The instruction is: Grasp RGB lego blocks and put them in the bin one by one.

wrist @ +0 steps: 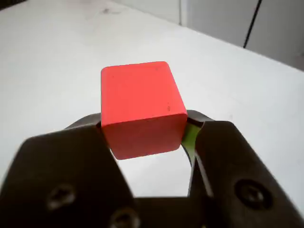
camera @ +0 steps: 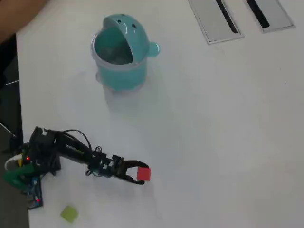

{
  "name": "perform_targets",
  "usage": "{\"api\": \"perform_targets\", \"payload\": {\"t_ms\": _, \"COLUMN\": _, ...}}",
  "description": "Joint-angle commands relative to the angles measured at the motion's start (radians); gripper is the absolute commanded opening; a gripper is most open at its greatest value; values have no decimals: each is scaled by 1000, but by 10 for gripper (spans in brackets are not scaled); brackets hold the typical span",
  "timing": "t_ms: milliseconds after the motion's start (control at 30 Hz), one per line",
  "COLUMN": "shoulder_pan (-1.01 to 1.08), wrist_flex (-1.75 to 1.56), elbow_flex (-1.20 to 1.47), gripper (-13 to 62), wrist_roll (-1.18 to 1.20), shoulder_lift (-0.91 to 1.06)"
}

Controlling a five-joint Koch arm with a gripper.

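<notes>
The red block (wrist: 142, 108) sits between the jaws of the gripper (wrist: 147, 130), which are closed on its two sides; in the wrist view the left jaw presses its left face and the right jaw its right face, with most of the cube standing out beyond the tips. In the overhead view the same red block (camera: 143, 174) is at the right end of the arm (camera: 71, 154), in the near-left part of the white tabletop (camera: 218, 133); it is raised a little off the surface. Two blocks are visible in all: this red one and one yellow-green block (camera: 69, 213), lying well apart near the bottom left edge. One teal bin (camera: 118, 52) stands far off at upper left, upright. Two grey panels (camera: 216, 19) lie at the far right.
</notes>
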Motion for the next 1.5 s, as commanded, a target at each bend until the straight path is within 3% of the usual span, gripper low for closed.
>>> {"api": "perform_targets", "payload": {"t_ms": 0, "shoulder_pan": 2, "wrist_flex": -9, "elbow_flex": -12, "gripper": 104, "wrist_roll": -2, "shoulder_lift": 103}}
{"api": "perform_targets", "payload": {"t_ms": 300, "shoulder_pan": -67, "wrist_flex": 75, "elbow_flex": 94, "gripper": 104, "wrist_roll": -2, "shoulder_lift": 328}}
{"api": "perform_targets", "payload": {"t_ms": 1133, "shoulder_pan": -270, "wrist_flex": 121, "elbow_flex": 252, "gripper": 108, "wrist_roll": -3, "shoulder_lift": 591}}
{"api": "perform_targets", "payload": {"t_ms": 1233, "shoulder_pan": -301, "wrist_flex": 112, "elbow_flex": 239, "gripper": 163, "wrist_roll": 23, "shoulder_lift": 600}}
{"api": "perform_targets", "payload": {"t_ms": 1467, "shoulder_pan": -411, "wrist_flex": 192, "elbow_flex": 235, "gripper": 125, "wrist_roll": -41, "shoulder_lift": 715}}
